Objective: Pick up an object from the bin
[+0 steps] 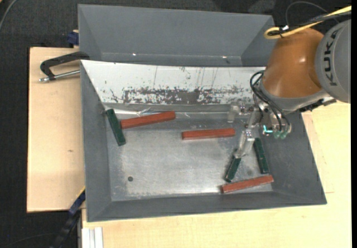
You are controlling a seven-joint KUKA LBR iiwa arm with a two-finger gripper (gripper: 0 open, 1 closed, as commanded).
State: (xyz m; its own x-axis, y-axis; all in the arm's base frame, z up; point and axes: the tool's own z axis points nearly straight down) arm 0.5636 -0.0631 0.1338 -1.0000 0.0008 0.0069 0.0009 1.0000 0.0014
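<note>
Gripper (244, 146) sits at the top end of a dark green bar (232, 168). The bar's long axis runs down-left from it. A second green bar (261, 156) lies just right, and a red bar (246, 185) lies below. Can't tell whether the gripper is open or closed.

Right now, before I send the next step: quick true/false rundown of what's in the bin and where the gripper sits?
1. Three red bars lie in the bin. True: the back-left red bar, the middle red bar and the front-right red bar.
2. The gripper is over the bin's left half. False: it is on the right, at the upper end of the slanted green bar.
3. Every green bar lies on the right. False: the left green bar lies by the back-left red bar's end.
4. The right green bar lies between the gripper and the bin's right wall. True.
</note>
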